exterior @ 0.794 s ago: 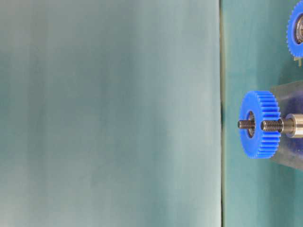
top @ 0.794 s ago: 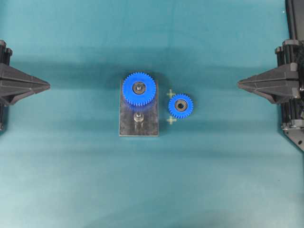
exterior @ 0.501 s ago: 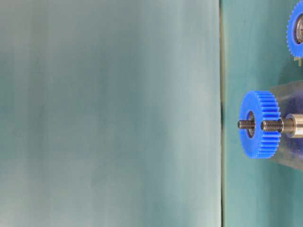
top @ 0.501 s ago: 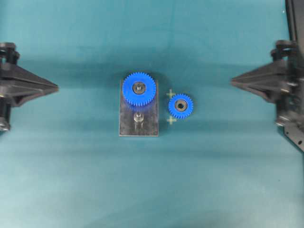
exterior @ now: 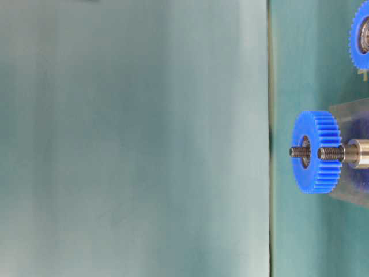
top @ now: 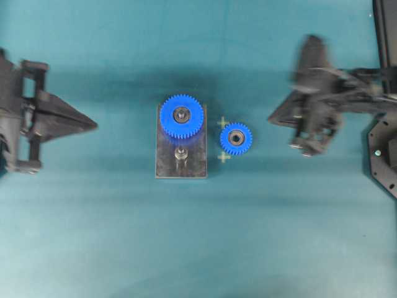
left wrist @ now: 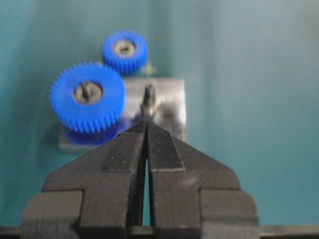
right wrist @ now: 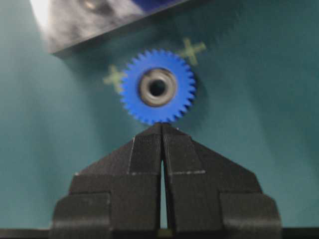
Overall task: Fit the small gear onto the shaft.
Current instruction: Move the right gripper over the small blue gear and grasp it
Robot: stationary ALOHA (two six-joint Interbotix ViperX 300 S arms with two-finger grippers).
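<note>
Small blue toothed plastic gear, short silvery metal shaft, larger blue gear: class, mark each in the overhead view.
Small blue toothed plastic gear [top: 236, 138], overhead view, dark hub.
Short silvery metal shaft [top: 180, 153], overhead view, top end.
Larger blue gear [top: 181, 115], overhead view, hub.

- The left gripper [top: 93, 124] has pushed further in from the left edge of the overhead view, so more of its arm shows behind it and the gap ahead of its tip to the grey plate [top: 180, 167] is shorter.
- The right gripper [top: 273, 118] has come in from the right edge, blurred with motion, and turned; the small gear [top: 236, 138] now lies near, just ahead of its closed tips.
</note>
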